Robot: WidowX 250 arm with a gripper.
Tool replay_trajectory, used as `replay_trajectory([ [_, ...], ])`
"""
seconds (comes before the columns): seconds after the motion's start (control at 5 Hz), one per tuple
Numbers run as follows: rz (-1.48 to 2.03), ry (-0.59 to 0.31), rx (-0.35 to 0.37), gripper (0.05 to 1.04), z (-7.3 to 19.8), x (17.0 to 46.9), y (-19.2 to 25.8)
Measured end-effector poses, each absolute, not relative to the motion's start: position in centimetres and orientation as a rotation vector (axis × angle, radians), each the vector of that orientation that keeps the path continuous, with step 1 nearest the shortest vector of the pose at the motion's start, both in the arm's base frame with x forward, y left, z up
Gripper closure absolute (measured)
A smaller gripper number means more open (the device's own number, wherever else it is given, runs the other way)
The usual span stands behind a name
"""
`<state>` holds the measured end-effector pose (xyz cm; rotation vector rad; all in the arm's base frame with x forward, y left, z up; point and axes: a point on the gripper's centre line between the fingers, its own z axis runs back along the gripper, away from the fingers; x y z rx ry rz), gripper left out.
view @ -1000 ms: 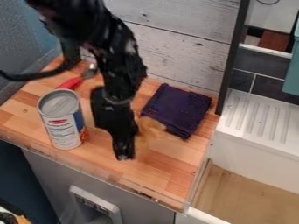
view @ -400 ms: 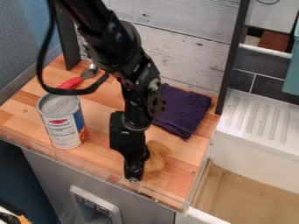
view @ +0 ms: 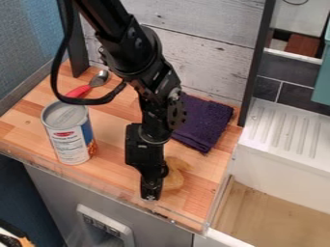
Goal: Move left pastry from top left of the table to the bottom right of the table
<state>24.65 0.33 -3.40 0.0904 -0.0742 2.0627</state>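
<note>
The black gripper (view: 155, 189) hangs low over the front part of the wooden table (view: 109, 171), right of centre. It is shut on a tan, curved pastry (view: 176, 176), which sticks out on the gripper's right side. The gripper covers the pastry's left part. Whether the pastry touches the tabletop or hangs just above it, I cannot tell.
A tall can (view: 68, 136) stands at the left, and a red-handled spoon (view: 89, 85) lies behind it. Behind and right of the gripper is a folded purple cloth (view: 202, 122). A clear raised edge (view: 109, 189) borders the front.
The gripper and pastry have moved together toward the table's front and slightly right, with only a small shift since the more recent earlier frame. Can, spoon and cloth are where they were.
</note>
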Motion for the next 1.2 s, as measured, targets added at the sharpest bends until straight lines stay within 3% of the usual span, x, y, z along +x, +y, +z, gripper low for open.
replay_trajectory([
  [0.2, 2.066, -0.082, 0.083, 0.195, -3.5, 24.7, 0.4],
  [0.4, 2.061, -0.087, 0.097, 0.068, -3.5, 24.5, 0.5],
  [0.6, 2.058, -0.101, 0.072, 0.073, -2.6, 24.6, 0.5],
  [1.2, 2.11, -0.111, -0.15, 0.082, 5.6, 25.3, 1.7],
])
